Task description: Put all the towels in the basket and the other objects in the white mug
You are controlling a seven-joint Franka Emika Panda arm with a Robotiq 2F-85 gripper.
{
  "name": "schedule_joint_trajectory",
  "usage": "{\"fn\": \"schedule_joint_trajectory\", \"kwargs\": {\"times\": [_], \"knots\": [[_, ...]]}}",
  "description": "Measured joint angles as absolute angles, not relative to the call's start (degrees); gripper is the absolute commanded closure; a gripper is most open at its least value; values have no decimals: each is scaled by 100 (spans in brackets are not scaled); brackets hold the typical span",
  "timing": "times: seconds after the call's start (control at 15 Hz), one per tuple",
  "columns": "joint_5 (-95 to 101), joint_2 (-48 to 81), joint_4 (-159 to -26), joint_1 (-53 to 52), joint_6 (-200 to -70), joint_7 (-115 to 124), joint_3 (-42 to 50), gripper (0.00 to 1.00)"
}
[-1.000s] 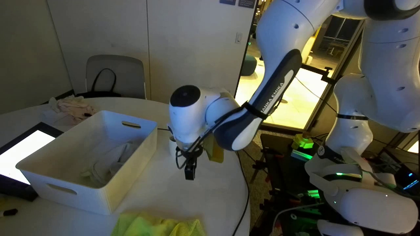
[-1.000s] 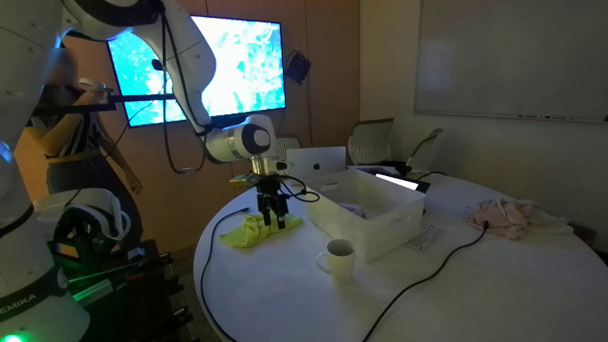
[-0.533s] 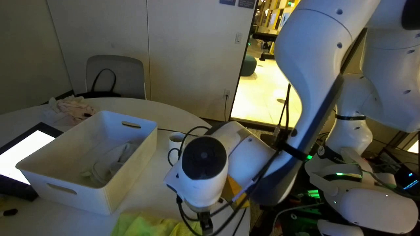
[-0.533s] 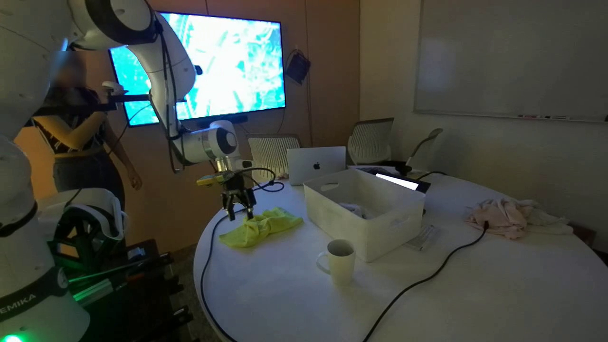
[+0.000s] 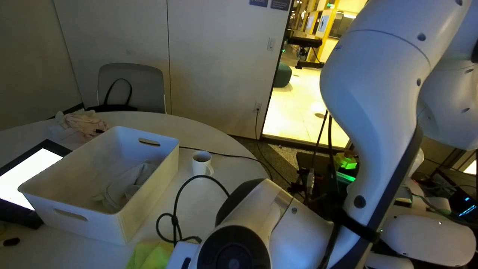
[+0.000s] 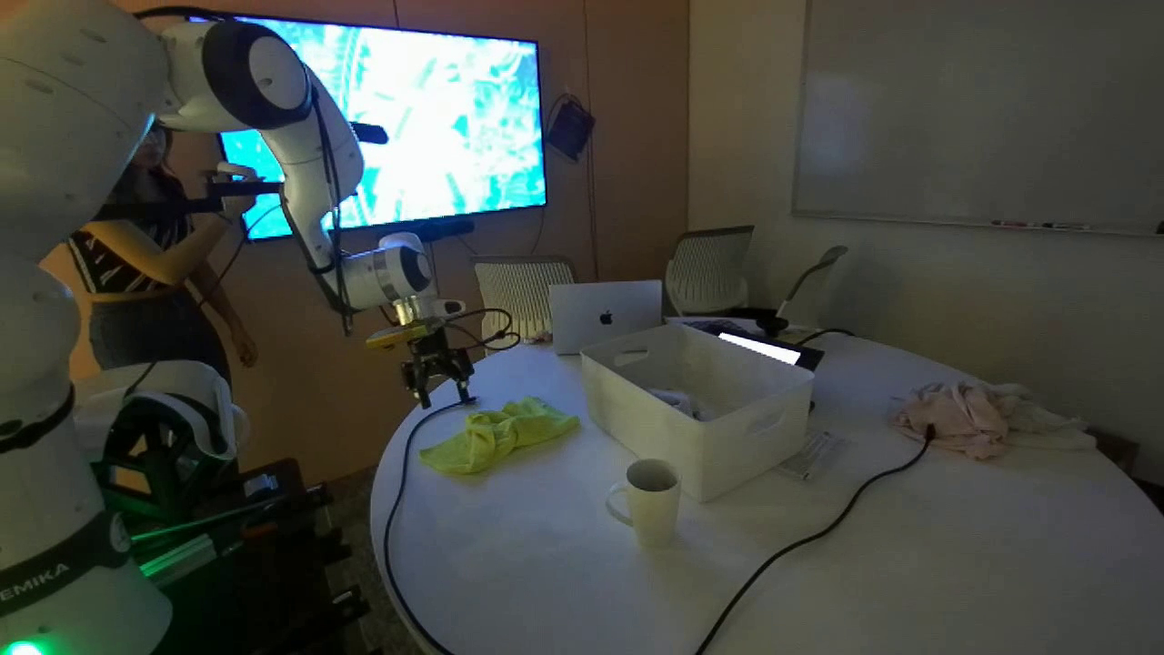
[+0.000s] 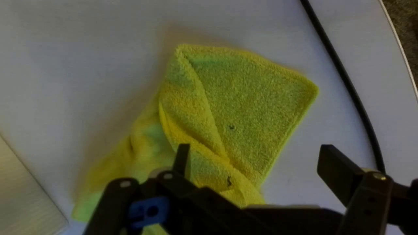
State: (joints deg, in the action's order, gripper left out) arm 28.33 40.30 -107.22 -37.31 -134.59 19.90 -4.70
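A crumpled yellow towel lies on the table and fills the middle of the wrist view; the arm partly covers it in an exterior view. My gripper is open and empty above the table by the towel. In the wrist view its fingers are wide apart, one over the towel and one over bare table. The white basket holds a pale cloth. The white mug stands upright beside the basket. Pink and white cloths lie heaped beyond the basket.
A laptop and a device with a lit screen are near the basket. A clear packet lies beside it. A black cable runs near the towel and table edge. A small dark-tipped object lies at the left. A person stands behind the arm.
My open gripper has moved away from the basket and mug to the towel's far side, leftward in an exterior view. The mug is now uncovered by the arm. The towel has not moved.
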Motion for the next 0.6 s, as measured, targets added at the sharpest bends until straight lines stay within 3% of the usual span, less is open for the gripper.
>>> {"fn": "schedule_joint_trajectory", "kwargs": {"times": [0.6], "knots": [[2833, 4818, -9559, -3752, -13471, 1147, -397, 0]]}}
